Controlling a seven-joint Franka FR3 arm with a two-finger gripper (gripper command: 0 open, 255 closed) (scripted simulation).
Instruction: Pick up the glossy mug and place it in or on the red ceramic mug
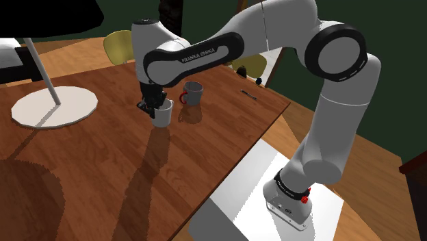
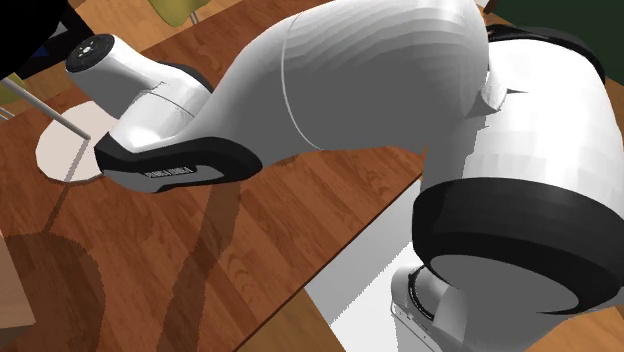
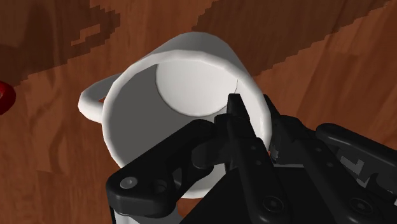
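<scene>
A white glossy mug [image 1: 163, 114] stands on the wooden table [image 1: 102, 171], its handle turned away from the gripper. My gripper [image 1: 151, 105] comes down on its rim and is shut on the mug's wall. In the wrist view one black finger [image 3: 238, 116] reaches inside the white mug [image 3: 178, 89] and the other presses the outside, so the gripper [image 3: 254, 119] clasps the wall. A grey mug with a red handle [image 1: 193, 93] stands just beyond, toward the shoulder view's right. A red bit of it [image 3: 5, 98] shows beside the white mug's handle.
A white round lamp base [image 1: 55, 107] with a slanted pole sits at the shoulder view's left, also as lamp base [image 2: 62, 152]. A small dark pen-like thing [image 1: 248, 93] lies near the table's far right edge. Yellow chairs [image 1: 118, 44] stand behind the table.
</scene>
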